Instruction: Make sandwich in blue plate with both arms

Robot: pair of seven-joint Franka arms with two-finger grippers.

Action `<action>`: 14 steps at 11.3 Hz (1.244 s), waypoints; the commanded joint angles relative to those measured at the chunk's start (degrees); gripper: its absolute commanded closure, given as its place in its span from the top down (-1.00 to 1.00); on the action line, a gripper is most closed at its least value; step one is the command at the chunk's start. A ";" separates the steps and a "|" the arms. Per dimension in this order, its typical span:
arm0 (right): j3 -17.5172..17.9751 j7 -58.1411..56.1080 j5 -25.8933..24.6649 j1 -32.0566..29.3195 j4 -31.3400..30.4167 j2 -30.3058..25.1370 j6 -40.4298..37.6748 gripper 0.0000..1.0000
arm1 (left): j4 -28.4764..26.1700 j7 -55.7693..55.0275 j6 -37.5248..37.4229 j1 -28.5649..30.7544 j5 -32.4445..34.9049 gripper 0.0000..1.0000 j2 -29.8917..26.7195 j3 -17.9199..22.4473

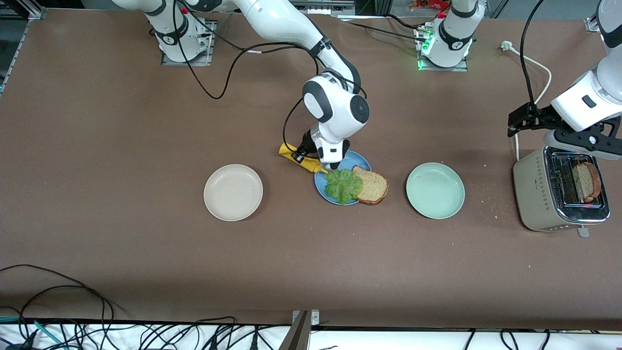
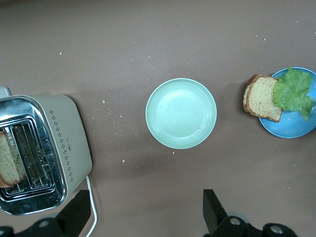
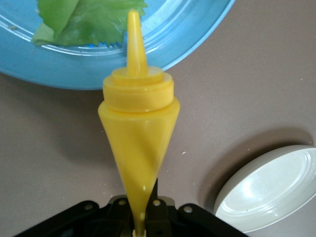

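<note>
Step in hand: judged to be applying sauce to the lettuce leaf [image 1: 343, 186] before the sandwich is closed.
Right tool [image 1: 311, 163]: clamped on the yellow squeeze bottle [image 3: 136, 133], held tilted with its nozzle aimed at the blue plate [image 1: 353, 159]; the tip sits over the plate rim, at the edge of the leaf.
Left tool [image 2: 147, 213]: fingers spread wide, holding nothing; it hangs over the bench just beside the toaster [image 1: 559, 194], on the side where the pale green plate [image 2: 180, 113] lies. This arm waits.
Blue plate: mid-bench, between the cream plate [image 1: 233, 192] and the pale green plate, both bare.
Sandwich so far: one bread slice [image 1: 371, 185] lies on the blue plate, overhanging its rim toward the pale green plate; the lettuce overlaps the slice's edge and rests mostly on bare plate.
Second slice [image 1: 586, 181]: upright in a toaster slot, not yet taken.
Aim: bring the nozzle farther in, over the middle of the leaf; at the rim the sauce would likely land on the plate or bench.
Squeeze: press gently and briefly; the grip sits low on the bottle body.
Clearance: keep the tip above the leaf, not touching it, so the leaf is not dragged out of place.
</note>
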 commanded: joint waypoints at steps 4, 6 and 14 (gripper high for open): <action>-0.25 0.18 -0.98 -0.04 1.35 0.97 0.16 -1.00 | 1.20 1.20 -1.17 0.24 -1.43 1.00 0.27 0.07; 0.01 -0.17 -0.80 -0.39 0.31 -0.51 0.16 -1.00 | 1.20 1.20 -1.17 0.24 -1.43 1.00 0.27 0.07; 20.55 -6.31 -6.16 -18.46 -22.62 -31.07 7.45 -1.00 | 1.28 1.20 -1.17 0.16 -1.43 1.00 0.36 0.07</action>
